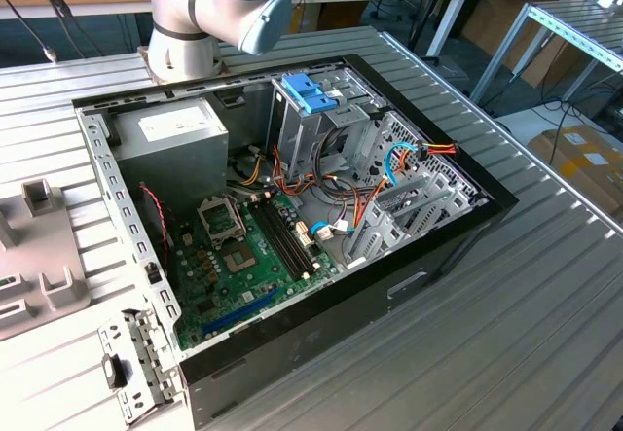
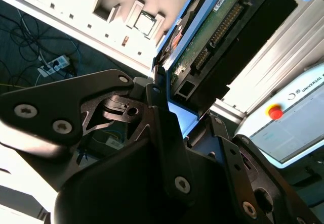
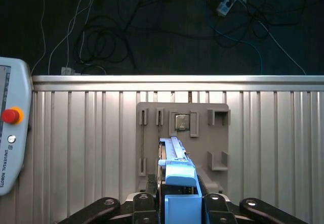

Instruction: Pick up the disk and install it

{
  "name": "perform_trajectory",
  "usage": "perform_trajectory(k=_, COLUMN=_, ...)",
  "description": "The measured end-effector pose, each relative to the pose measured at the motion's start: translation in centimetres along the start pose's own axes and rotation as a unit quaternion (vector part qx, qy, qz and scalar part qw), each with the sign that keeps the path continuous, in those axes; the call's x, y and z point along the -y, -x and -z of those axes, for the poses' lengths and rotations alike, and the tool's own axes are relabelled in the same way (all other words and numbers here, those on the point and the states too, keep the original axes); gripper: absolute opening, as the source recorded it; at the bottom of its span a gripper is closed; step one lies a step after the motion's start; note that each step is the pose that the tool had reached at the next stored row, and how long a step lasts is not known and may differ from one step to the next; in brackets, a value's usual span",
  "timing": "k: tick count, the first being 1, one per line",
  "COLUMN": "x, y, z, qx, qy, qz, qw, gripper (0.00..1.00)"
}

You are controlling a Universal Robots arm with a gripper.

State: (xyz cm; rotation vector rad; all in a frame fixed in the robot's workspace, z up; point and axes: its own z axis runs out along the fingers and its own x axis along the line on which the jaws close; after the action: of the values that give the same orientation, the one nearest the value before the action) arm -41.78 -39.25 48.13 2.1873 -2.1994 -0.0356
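In both wrist views my gripper (image 3: 177,186) is shut on the disk (image 3: 179,176). The disk stands on edge between the black fingers (image 2: 162,113). The first wrist view shows its light-blue carrier and end tab. The second wrist view shows its green circuit board and dark body (image 2: 217,27), framed in blue. Well beneath the disk lies a grey slotted holder plate (image 3: 217,133) on the ribbed metal table. In the exterior view the arm's grey and blue joint (image 1: 234,3) rises behind the open computer case (image 1: 292,217).
The case holds a green motherboard (image 1: 243,256), a power supply (image 1: 170,144) and a drive cage with a light-blue carrier (image 1: 307,90) on top. A teach pendant (image 3: 12,133) lies on the table. A square chip (image 3: 183,123) sits in the holder plate. Cables trail on the floor past the table edge (image 3: 177,77).
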Motion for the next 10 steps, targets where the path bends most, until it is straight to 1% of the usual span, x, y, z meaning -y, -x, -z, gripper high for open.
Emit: perform_trajectory(k=10, x=0.43, y=-0.05, z=-0.03, qx=-0.0002, qy=0.0000, qz=0.000, qw=1.00000, gripper=0.37)
